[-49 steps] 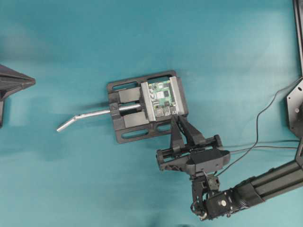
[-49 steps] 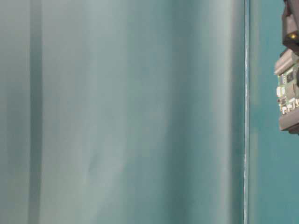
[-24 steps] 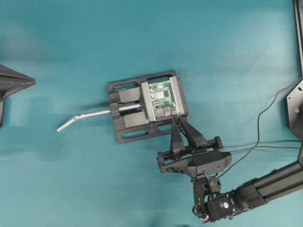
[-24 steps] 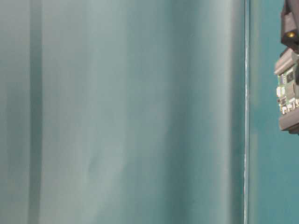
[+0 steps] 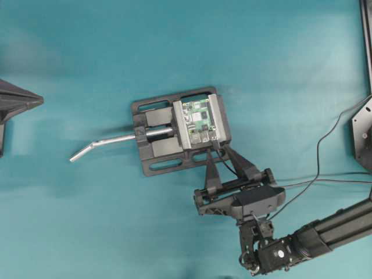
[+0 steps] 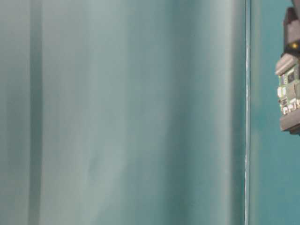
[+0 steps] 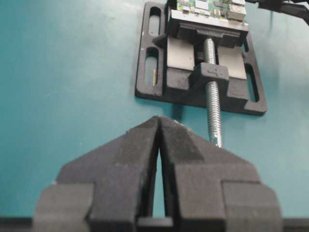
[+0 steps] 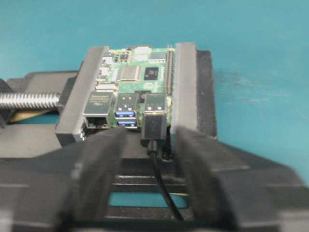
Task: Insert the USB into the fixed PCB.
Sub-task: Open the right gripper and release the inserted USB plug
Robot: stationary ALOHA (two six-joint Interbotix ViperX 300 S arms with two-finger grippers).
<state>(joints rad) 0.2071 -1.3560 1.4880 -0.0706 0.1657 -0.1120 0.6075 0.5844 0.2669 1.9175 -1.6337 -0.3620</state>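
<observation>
The green fixed PCB (image 5: 197, 121) sits clamped in a black vise (image 5: 160, 145) mid-table. It also shows in the right wrist view (image 8: 135, 72) and at the right edge of the table-level view (image 6: 288, 89). The USB (image 8: 154, 126) has its black body against the board's right-hand port, plug end inside, with its thin cable (image 8: 161, 183) trailing back. My right gripper (image 5: 220, 152) (image 8: 150, 137) stands open just in front of the board. Its fingers (image 8: 104, 164) flank the USB without touching it. My left gripper (image 5: 40, 100) (image 7: 159, 120) is shut and empty at the far left.
A bent silver handle rod (image 5: 110, 141) sticks out left of the vise, on a threaded screw (image 7: 212, 96). The black cable (image 5: 318, 152) loops across the teal table to the right, past a black arm base (image 5: 361, 133).
The right gripper's jaws have spread apart, letting go of the USB body, and the hand has drawn back slightly from the board. The left gripper has not moved.
</observation>
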